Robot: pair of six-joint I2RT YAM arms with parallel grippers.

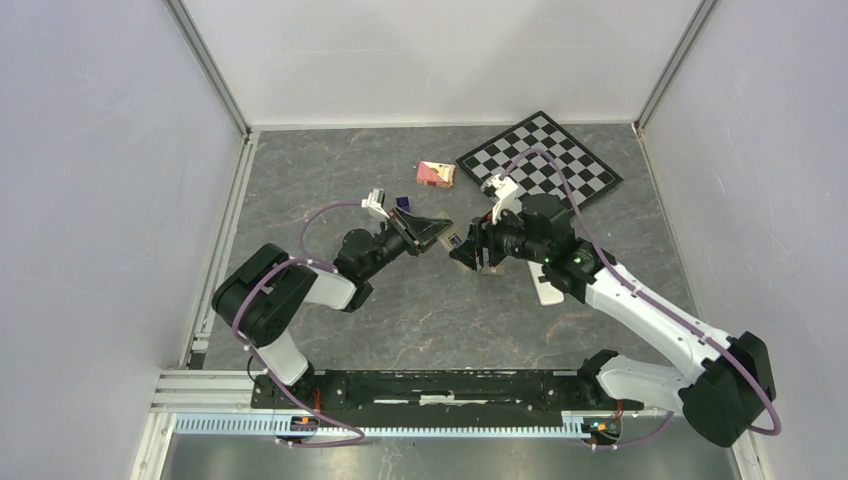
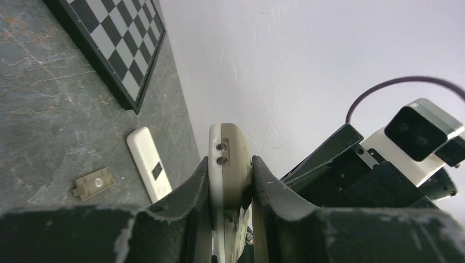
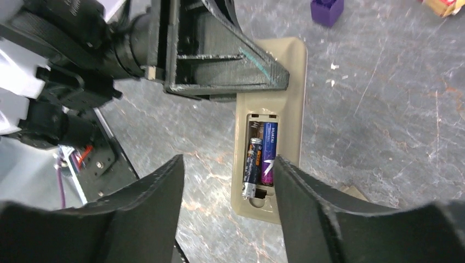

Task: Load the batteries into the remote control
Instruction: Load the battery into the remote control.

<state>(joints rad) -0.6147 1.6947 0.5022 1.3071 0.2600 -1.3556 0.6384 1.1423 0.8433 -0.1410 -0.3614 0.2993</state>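
- The battery bay point(image 3: 254, 121) in the back of the remote control point(image 3: 293, 109) holds two batteries point(image 3: 262, 159) side by side, one purple-blue and one black, with metal tips.
- The remote control is slim and dull tan, near the left corner of the chessboard point(image 1: 540, 160).
- The left gripper point(image 2: 230, 186) clamps its front and back faces.
- The right gripper point(image 3: 227, 164) hangs over the bay, jaws apart.

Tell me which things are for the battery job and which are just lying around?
For the job:
- remote control, held in the left gripper
- two batteries inside it
- tan battery cover, off the remote

Just lying about:
- white remote
- chessboard
- purple block
- small pink box
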